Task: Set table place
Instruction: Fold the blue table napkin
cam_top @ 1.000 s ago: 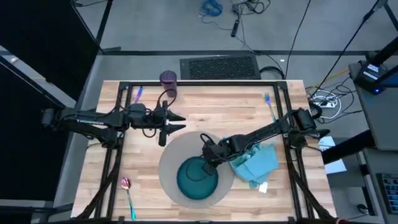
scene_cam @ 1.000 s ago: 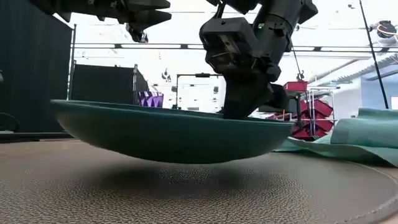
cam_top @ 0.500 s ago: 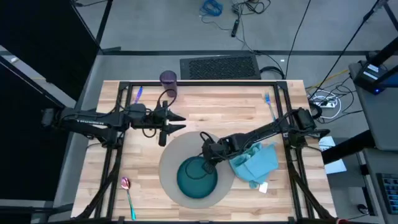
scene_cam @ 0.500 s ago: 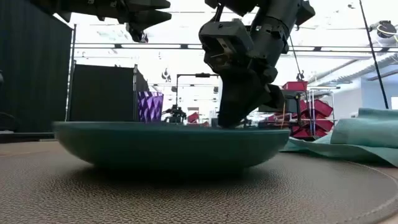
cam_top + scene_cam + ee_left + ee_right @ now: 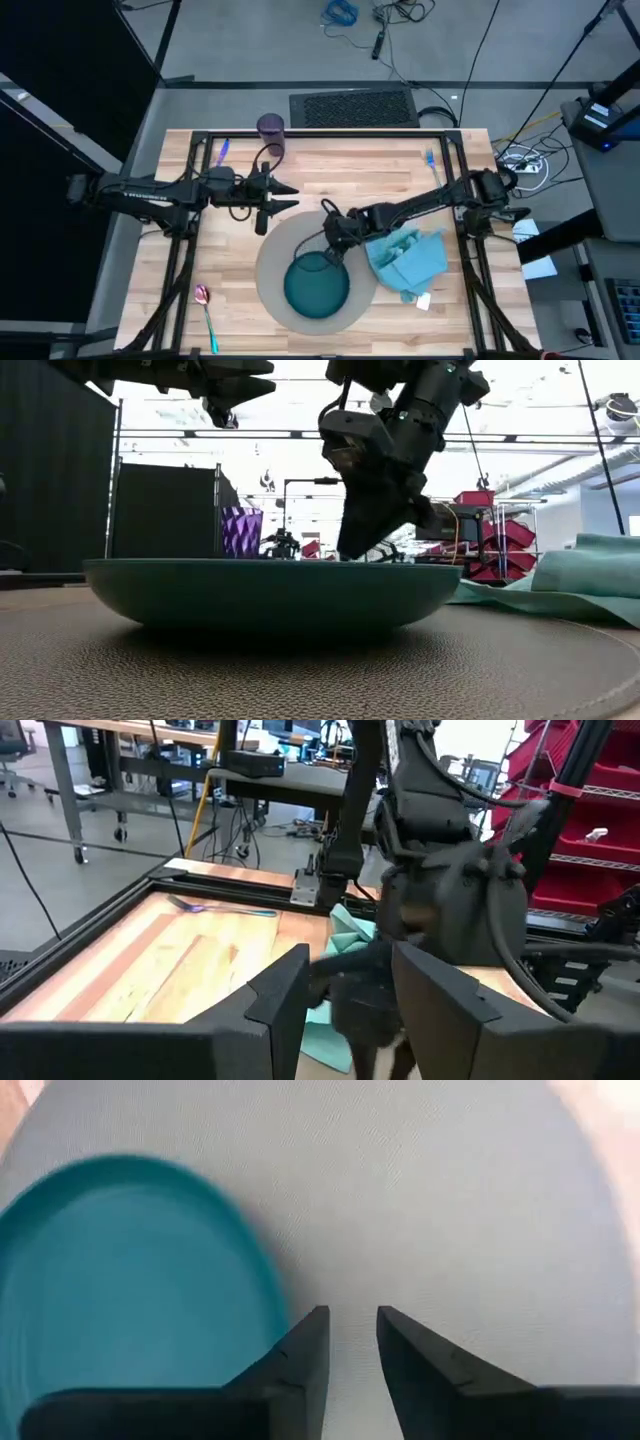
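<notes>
Teal plate (image 5: pixel 317 284) resting flat on the round grey mat (image 5: pixel 275 262), a little toward the near edge of the table (image 5: pixel 350 175), set there as the centre of the place so the rest can be laid around it. Just beside the plate's far rim, right gripper (image 5: pixel 334 232) hanging above bare mat, fingers (image 5: pixel 300 1360) parted by a narrow gap with nothing between them, apparently clear of the plate after letting go. Light blue napkin (image 5: pixel 408 262) crumpled partly on the mat's right edge and partly on the wood, not yet flattened, probably next in line. Farther out, purple cup (image 5: pixel 271 127) at the far edge, blue fork (image 5: pixel 432 166) at the far right, another blue utensil (image 5: pixel 219 151) at the far left, pink-bowled spoon (image 5: pixel 205 305) at the near left, all well apart from the mat. Left gripper (image 5: pixel 285 194) parked over the wood beyond the mat, jaws spread, holding nothing. Against a second ago: plate then tilted off the mat in the right gripper's pinch, half a second ago down but with the gripper at its rim, now released and the gripper pulled back toward the far side
</notes>
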Robot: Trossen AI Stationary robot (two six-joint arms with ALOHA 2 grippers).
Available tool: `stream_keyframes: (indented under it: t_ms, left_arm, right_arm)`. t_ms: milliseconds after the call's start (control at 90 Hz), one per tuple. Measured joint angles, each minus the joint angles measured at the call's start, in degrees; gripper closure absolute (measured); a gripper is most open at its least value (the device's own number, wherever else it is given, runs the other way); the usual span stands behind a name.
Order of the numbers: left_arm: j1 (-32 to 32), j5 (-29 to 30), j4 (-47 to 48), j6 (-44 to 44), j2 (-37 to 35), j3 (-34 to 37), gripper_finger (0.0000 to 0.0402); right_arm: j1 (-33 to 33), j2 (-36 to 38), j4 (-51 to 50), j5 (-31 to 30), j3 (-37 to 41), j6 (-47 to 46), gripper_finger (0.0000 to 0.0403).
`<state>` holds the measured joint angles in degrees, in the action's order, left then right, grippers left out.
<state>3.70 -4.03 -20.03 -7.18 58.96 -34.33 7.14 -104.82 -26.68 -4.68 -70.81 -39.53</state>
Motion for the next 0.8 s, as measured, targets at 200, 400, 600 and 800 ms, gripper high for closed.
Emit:
stream_keyframes:
  t_ms: [200, 400, 600, 800]
  left_arm:
    - [0.0, 0.0, 0.0, 0.0, 0.0, 0.0, 0.0272]
    - [0.0, 0.0, 0.0, 0.5, 1.2, 0.0, 0.0272]
    - [0.0, 0.0, -1.1, 1.8, 4.1, 0.0, 0.0272]
    - [0.0, 0.0, -5.0, 1.8, 6.2, 0.0, 0.0272]
  right_arm:
    - [-1.1, 7.1, -14.9, -6.9, 0.0, -2.1, 0.0334]
    - [1.6, 10.7, -28.6, -8.9, 0.0, -12.4, 0.0336]
    - [7.7, 10.4, -38.5, -7.1, 0.1, -15.2, 0.0337]
    - [9.8, 10.8, -52.7, -7.8, 0.1, -7.6, 0.0337]
